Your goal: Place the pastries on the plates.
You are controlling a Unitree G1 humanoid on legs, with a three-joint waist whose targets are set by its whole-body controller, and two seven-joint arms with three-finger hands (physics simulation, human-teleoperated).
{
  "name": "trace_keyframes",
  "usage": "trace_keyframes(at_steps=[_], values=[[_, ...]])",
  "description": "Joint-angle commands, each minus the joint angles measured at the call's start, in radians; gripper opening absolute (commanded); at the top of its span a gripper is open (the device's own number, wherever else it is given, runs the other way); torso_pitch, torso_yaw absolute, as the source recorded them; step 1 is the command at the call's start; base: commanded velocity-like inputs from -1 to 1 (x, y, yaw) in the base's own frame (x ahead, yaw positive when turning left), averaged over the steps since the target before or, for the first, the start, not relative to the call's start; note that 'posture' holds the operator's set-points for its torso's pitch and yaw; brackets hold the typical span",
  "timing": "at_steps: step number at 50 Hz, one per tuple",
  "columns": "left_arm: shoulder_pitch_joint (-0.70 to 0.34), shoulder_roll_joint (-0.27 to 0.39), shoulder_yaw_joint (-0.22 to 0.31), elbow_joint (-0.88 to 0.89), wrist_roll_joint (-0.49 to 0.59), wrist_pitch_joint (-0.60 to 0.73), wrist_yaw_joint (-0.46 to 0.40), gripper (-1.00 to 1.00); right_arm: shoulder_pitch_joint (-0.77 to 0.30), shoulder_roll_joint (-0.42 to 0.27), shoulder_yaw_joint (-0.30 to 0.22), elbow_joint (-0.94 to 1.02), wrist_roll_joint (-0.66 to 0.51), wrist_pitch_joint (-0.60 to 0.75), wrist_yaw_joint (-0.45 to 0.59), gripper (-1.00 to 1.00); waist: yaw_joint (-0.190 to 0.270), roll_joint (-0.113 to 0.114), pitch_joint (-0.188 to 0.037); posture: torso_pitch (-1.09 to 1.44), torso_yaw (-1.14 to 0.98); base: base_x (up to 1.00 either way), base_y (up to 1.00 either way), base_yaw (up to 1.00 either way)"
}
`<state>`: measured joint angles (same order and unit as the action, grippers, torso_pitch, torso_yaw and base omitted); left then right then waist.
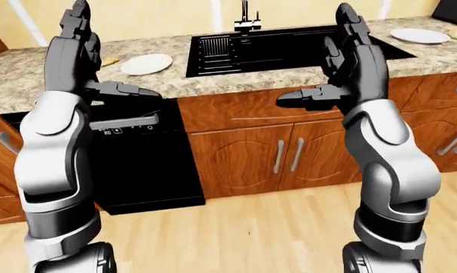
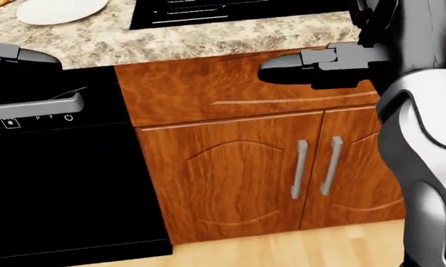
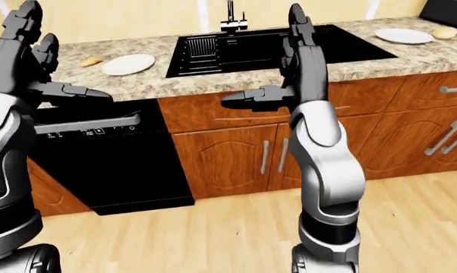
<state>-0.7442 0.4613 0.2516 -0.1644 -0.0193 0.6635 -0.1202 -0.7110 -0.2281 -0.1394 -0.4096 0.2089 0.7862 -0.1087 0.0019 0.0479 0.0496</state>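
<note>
Two white plates lie on the speckled counter: one point(image 1: 145, 63) left of the sink, one point(image 1: 419, 36) at the far right. A small tan pastry point(image 3: 91, 61) sits on the counter just left of the left plate, and another pastry point(image 3: 445, 32) lies beside the right plate. Both hands are raised in the air short of the counter, palms facing each other. My left hand point(image 1: 99, 57) is open and holds nothing. My right hand point(image 1: 320, 62) is open too, thumb pointing left, nothing in it.
A black sink point(image 1: 282, 48) with a faucet point(image 1: 246, 17) is set in the counter's middle. Below are a black oven point(image 1: 141, 159) with a silver handle and wooden cabinet doors point(image 2: 230, 183). Light wood floor point(image 1: 243, 233) spreads underneath.
</note>
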Motion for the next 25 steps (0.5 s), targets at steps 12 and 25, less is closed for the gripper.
trace_keyframes(at_steps=[12,25], values=[[-0.023,0.009,0.011,-0.065,0.002,-0.029,0.002,1.0,-0.021,-0.022,-0.024,-0.08,0.005,-0.031,-0.007,1.0,-0.015,-0.089,-0.033,0.0,0.0,0.16,0.74,0.0],[-0.044,0.007,-0.002,-0.062,0.015,-0.017,-0.005,1.0,-0.013,-0.015,-0.022,-0.095,0.017,-0.038,-0.007,1.0,-0.019,0.021,-0.014,0.0,0.0,0.28,0.57,0.0]])
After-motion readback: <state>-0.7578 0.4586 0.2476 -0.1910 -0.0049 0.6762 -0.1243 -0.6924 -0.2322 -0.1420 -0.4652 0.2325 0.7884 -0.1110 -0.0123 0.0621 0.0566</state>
